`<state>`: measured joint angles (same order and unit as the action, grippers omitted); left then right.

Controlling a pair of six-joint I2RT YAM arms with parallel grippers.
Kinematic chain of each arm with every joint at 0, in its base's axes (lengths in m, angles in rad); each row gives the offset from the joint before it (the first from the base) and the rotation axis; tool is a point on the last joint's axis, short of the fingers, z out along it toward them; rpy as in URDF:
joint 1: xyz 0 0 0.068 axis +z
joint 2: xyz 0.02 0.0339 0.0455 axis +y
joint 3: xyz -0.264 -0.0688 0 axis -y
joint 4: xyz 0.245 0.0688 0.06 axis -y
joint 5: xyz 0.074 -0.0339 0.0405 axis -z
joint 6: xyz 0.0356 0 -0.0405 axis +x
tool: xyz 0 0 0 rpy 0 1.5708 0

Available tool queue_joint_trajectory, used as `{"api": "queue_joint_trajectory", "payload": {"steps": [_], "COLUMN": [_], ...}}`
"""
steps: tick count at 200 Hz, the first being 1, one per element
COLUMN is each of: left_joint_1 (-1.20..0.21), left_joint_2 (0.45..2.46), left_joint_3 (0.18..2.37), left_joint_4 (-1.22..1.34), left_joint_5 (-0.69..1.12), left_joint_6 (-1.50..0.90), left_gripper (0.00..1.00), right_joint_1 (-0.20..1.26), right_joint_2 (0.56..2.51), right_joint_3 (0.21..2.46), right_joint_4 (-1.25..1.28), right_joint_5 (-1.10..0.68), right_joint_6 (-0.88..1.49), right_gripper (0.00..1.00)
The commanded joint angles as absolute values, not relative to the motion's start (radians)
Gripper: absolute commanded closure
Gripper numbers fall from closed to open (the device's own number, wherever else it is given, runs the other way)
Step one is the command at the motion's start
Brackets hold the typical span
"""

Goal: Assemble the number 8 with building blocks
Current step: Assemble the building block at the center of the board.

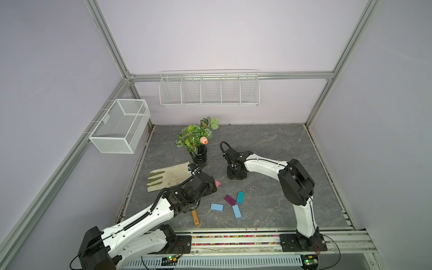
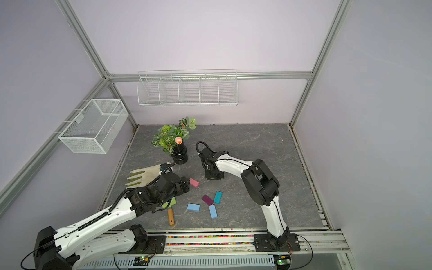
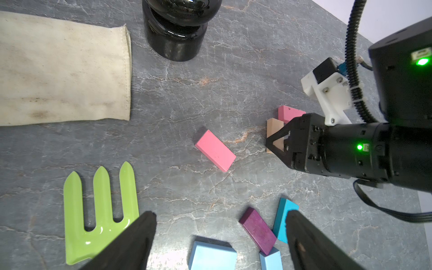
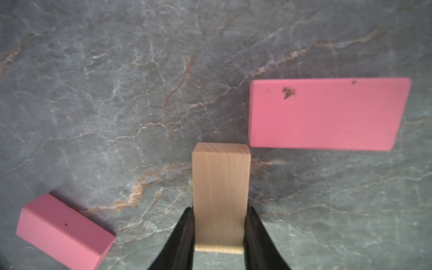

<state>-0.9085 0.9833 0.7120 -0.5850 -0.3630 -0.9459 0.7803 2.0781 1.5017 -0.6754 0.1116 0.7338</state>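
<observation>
From here I see my right gripper [image 4: 219, 211] pinching the tan block [image 4: 221, 177] by its long sides, its far end just beside a pink block [image 4: 327, 114], while my left gripper [image 3: 221, 213] hangs open near the other pink block [image 3: 215, 150].

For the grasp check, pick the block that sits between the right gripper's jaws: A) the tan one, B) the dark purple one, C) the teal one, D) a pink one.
A: in the right wrist view the right gripper has its jaws pressed on both sides of the tan block, while a pink block lies outside them.
</observation>
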Motion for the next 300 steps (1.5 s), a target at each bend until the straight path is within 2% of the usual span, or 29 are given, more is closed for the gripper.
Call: {"api": "queue_joint_trajectory", "payload": {"steps": [1, 24, 85, 114, 162, 186, 200, 219, 245, 279, 290, 300], "left_joint_1": [-0.913, -0.912, -0.913, -0.912, -0.912, -0.911, -0.912, -0.913, -0.912, -0.911, -0.911, -0.913], "left_joint_2": [0.972, 0.969, 0.967, 0.967, 0.967, 0.964, 0.961, 0.948, 0.927, 0.913, 0.910, 0.905], "left_joint_3": [0.713, 0.712, 0.713, 0.715, 0.713, 0.715, 0.716, 0.716, 0.718, 0.719, 0.718, 0.717], "left_joint_4": [-0.593, -0.594, -0.595, -0.595, -0.592, -0.592, -0.596, -0.601, -0.601, -0.609, -0.607, -0.607], "left_joint_5": [-0.385, -0.387, -0.388, -0.390, -0.392, -0.393, -0.397, -0.406, -0.416, -0.422, -0.419, -0.418], "left_joint_6": [-0.945, -0.943, -0.943, -0.943, -0.940, -0.937, -0.936, -0.936, -0.935, -0.938, -0.937, -0.941], "left_gripper": [0.09, 0.09, 0.09, 0.09, 0.09, 0.09, 0.09, 0.09, 0.09, 0.09, 0.09, 0.09], "right_joint_1": [0.774, 0.773, 0.773, 0.774, 0.774, 0.774, 0.777, 0.787, 0.814, 0.843, 0.846, 0.844], "right_joint_2": [2.120, 2.117, 2.110, 2.095, 2.036, 1.985, 1.930, 1.822, 1.680, 1.552, 1.534, 1.535], "right_joint_3": [1.479, 1.477, 1.473, 1.467, 1.450, 1.432, 1.401, 1.355, 1.311, 1.211, 1.175, 1.159], "right_joint_4": [-0.677, -0.679, -0.686, -0.681, -0.699, -0.714, -0.707, -0.699, -0.729, -0.742, -0.736, -0.734], "right_joint_5": [0.103, 0.107, 0.118, 0.121, 0.162, 0.186, 0.206, 0.244, 0.299, 0.313, 0.327, 0.351], "right_joint_6": [0.754, 0.753, 0.753, 0.747, 0.737, 0.732, 0.732, 0.721, 0.710, 0.753, 0.765, 0.768], "right_gripper": [0.66, 0.60, 0.57, 0.51, 0.45, 0.34, 0.32, 0.17, 0.13, 0.15, 0.23, 0.42]}}
